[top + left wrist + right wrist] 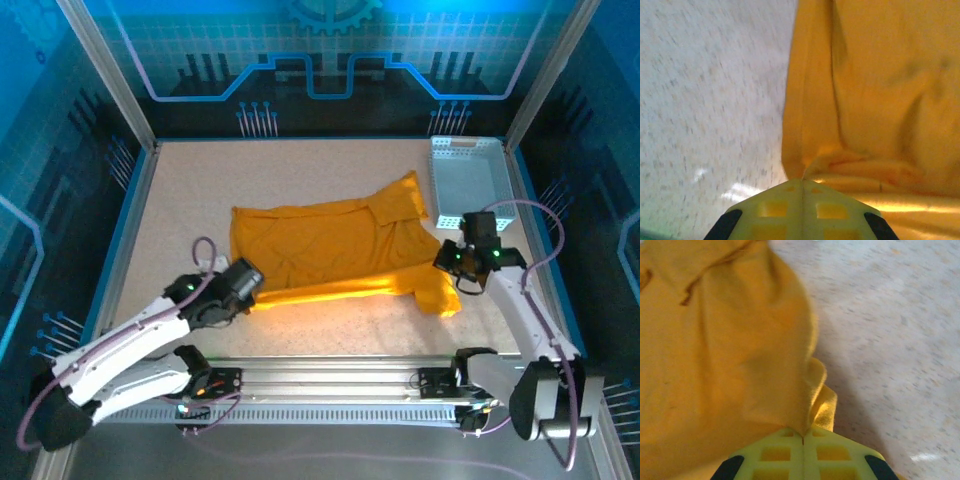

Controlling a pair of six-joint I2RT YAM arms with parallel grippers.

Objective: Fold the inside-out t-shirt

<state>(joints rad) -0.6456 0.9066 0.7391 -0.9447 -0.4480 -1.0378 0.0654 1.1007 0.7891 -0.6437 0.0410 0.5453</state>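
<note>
The left arm [130, 340] lies low, reaching forward and rightward; the left jaws are pressed flat together, pinching the t-shirt [320, 245] at their tips. The right arm [528, 318] reaches forward and leftward, with the right jaws likewise closed on cloth at their tips.

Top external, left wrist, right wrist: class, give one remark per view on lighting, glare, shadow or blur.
Top external: blue glow on the walls, and a bright band along the near fold of the t-shirt. Left wrist: the table is smeared into streaks, with a white glare patch near the left end effector. Right wrist: the table is soft, a dark shadow edges the cloth, small glare lower right.
</note>
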